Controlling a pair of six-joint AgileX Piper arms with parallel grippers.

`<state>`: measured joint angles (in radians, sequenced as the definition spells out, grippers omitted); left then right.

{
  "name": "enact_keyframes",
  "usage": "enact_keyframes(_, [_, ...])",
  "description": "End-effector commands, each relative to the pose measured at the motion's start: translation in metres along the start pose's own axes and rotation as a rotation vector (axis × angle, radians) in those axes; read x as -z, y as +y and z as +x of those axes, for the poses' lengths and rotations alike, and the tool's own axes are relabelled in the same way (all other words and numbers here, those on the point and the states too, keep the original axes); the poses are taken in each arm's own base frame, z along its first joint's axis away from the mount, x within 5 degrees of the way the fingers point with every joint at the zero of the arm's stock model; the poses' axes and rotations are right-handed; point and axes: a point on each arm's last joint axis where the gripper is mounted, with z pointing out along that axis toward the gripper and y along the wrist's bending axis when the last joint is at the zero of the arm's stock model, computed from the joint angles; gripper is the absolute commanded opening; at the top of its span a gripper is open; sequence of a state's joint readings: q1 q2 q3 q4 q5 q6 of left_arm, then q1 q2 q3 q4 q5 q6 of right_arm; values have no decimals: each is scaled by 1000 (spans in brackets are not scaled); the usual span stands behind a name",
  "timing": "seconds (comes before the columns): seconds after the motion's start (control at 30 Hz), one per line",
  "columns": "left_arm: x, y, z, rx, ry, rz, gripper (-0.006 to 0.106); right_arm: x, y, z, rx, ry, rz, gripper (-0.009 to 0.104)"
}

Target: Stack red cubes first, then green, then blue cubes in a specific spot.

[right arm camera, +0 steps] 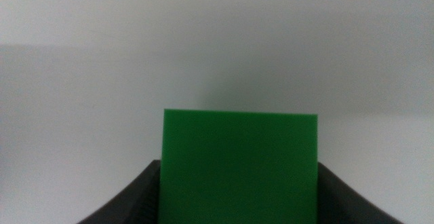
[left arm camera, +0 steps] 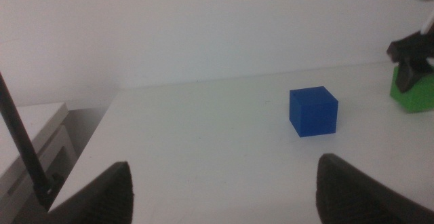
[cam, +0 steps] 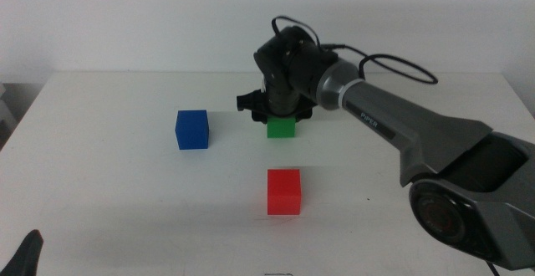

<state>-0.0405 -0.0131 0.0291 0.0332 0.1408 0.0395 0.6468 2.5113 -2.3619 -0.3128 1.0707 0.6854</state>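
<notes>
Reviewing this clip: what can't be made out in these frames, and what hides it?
- Middle view: the right claw is over the green cube; the arm's wrist hides the contact, so lifted or resting is unclear.
- Right wrist view: the green cube sits between the jaws, cut off by the bottom edge; grip unclear.
- Left wrist view: the green cube is cropped by the right edge.
- Left claw: only a tip shows at the middle view's bottom edge.
- Red cube: seen only in the middle view.

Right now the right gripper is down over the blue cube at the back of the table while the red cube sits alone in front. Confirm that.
Not quite: the right gripper is down over the green cube, not the blue cube, which stands apart to its side. The middle view shows this, and the right wrist view shows green between the jaws. The red cube does sit alone in front.
</notes>
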Motion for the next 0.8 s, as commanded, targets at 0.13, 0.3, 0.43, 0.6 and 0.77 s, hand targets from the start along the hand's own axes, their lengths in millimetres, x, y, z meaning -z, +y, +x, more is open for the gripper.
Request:
enact_keyframes(0.13, [2,0,-9,13,-103,0,91,105,-3,-24,53,-129,28,-1])
enact_keyframes(0.3, [2,0,-9,13,-103,0,91,152,10,-13,94,-144,43,-1])
enact_keyframes(0.43, [2,0,-9,13,-103,0,91,188,17,-3,102,-177,11,-1])
enact_keyframes(0.6, [2,0,-9,13,-103,0,91,211,1,18,52,-194,88,-1])
enact_keyframes(0.77, [2,0,-9,13,-103,0,91,219,-9,53,-4,-223,20,-1])
